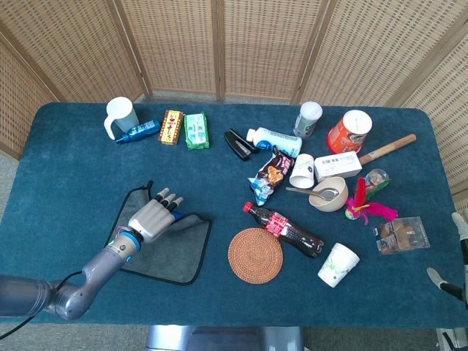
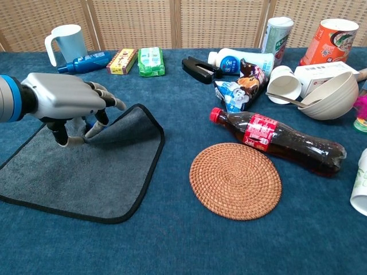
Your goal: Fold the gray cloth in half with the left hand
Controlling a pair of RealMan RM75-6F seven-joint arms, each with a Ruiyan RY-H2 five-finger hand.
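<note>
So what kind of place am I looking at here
Probably a staged robot test area, not a home: a table covered in blue cloth, woven bamboo screens as a backdrop, and unrelated items like a cola bottle and gray cloth.

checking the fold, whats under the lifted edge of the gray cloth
The left robot hand holds the middle of the far edge of the gray cloth raised, its fingers curled beneath the edge. The rest of the cloth lies flat on the blue table. What lies deeper under the flap is covered.
</note>
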